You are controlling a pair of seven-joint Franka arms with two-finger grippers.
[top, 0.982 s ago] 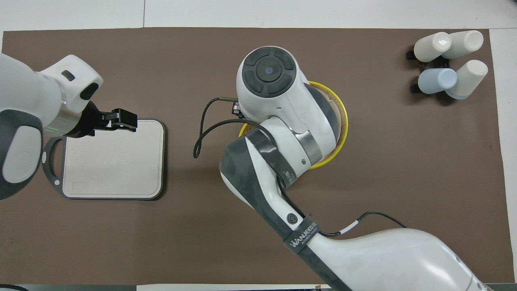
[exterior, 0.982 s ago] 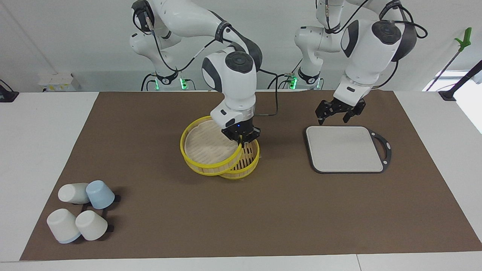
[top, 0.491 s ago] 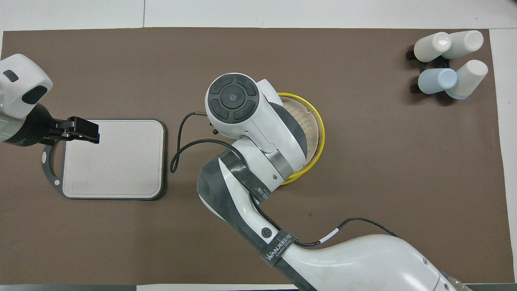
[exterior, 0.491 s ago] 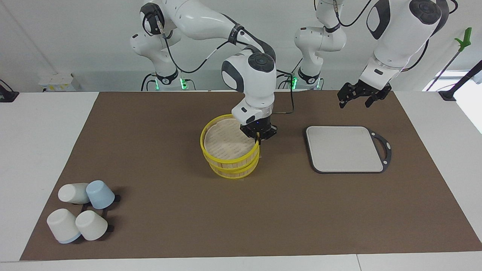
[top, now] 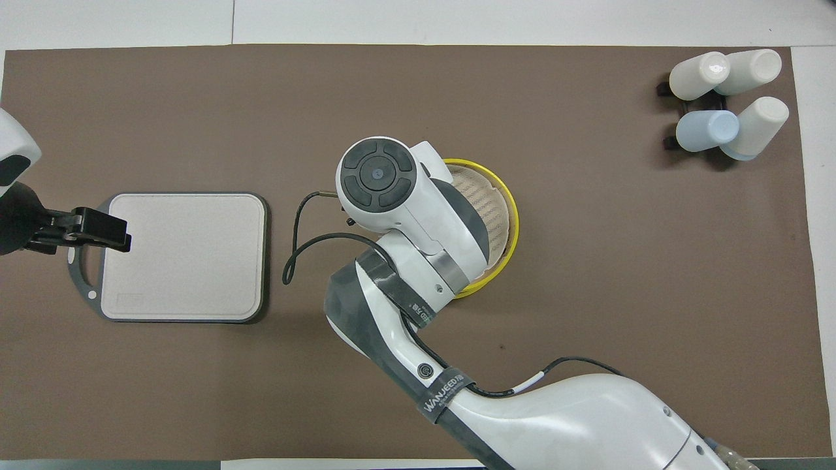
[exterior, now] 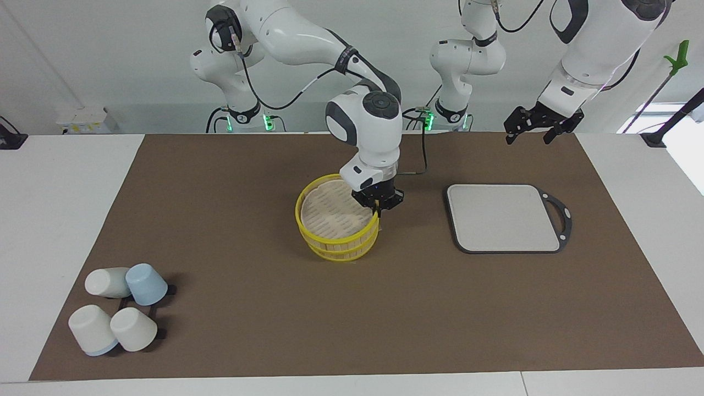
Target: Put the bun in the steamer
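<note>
The steamer point(exterior: 336, 223) stands mid-table, its yellow-rimmed upper tier stacked on the lower tier, with the slatted pale inside showing. It also shows in the overhead view point(top: 493, 209), partly under the right arm. My right gripper point(exterior: 378, 205) is shut on the upper tier's yellow rim, at the edge toward the left arm's end. My left gripper point(exterior: 534, 128) is open and empty, raised in the air; in the overhead view point(top: 98, 227) it is over the handle end of the grey board. The bun is out of view in both views.
A flat grey board point(exterior: 503, 217) with a dark rim and handle lies toward the left arm's end, also in the overhead view point(top: 183, 254). Several white and blue cups point(exterior: 118, 308) lie on a black rack at the right arm's end, farther from the robots point(top: 725, 104).
The right gripper slid the offset upper tier onto the lower tier, toward the left arm's end, so the two now line up. The left gripper rose and drew away from the board.
</note>
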